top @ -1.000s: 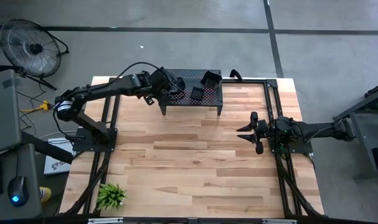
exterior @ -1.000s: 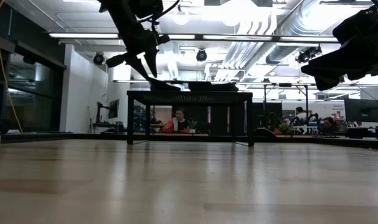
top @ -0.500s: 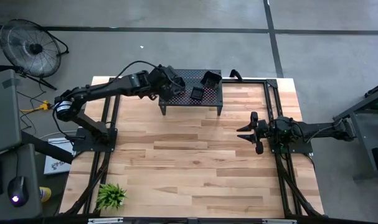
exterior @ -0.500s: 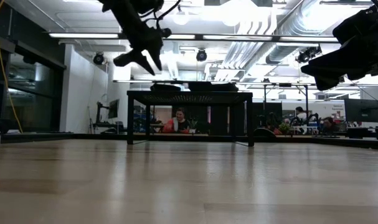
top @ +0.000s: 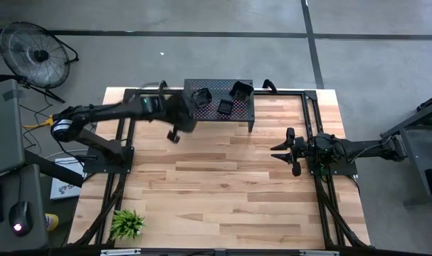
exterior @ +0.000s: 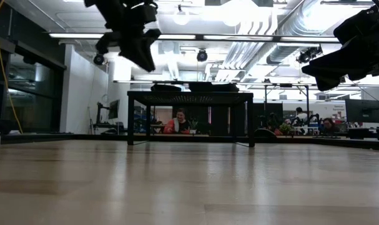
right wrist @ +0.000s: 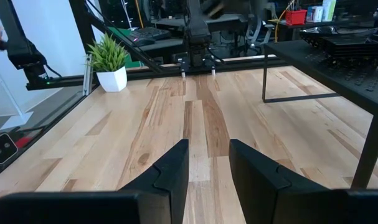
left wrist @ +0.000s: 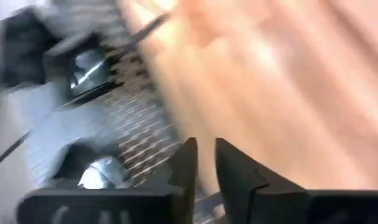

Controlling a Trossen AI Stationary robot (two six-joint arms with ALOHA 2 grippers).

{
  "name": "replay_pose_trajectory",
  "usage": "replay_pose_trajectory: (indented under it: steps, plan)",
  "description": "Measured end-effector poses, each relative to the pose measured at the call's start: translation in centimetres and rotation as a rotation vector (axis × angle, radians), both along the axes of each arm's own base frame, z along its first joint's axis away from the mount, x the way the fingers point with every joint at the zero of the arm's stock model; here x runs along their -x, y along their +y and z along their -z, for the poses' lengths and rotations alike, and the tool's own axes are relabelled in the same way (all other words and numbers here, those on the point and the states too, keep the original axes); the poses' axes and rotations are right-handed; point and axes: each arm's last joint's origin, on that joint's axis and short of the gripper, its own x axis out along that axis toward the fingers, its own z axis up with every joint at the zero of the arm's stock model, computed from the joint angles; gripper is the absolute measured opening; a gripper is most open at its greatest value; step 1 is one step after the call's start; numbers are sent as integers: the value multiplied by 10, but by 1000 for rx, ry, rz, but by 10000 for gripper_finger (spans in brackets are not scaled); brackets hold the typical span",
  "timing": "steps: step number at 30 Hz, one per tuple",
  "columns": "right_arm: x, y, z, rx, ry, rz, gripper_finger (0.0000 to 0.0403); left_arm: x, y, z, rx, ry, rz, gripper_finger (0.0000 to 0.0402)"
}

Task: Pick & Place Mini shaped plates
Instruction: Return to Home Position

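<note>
Well, the left gripper [left wrist: 204, 149] hangs empty, its fingers a narrow gap apart, just off the corner of the stand [top: 216, 83]. The plates [top: 224, 107] sit on top of that stand, just ahead of the gripper and a little below it. The right gripper [right wrist: 208, 149] waits well away over the desk [top: 223, 192], slightly parted and empty. Those glossy plates look light, stiff, slippery and easy to chip. I'd pinch one by its raised rim, one finger inside and one outside.
</note>
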Motion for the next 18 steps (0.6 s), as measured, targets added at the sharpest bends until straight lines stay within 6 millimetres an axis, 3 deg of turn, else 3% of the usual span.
replay_pose_trajectory:
  steps: [4, 10, 18]
  plan:
    - [0, 0, 0, 1, 0, -1, 110, -1, -29, 27, -1, -6, 39, 10]
    - [0, 0, 0, 0, 0, 0, 110, 7, -63, 57, 18, -185, 105, 10]
    - [0, 0, 0, 0, 0, 0, 110, 40, -73, 98, 37, -299, 151, 2]
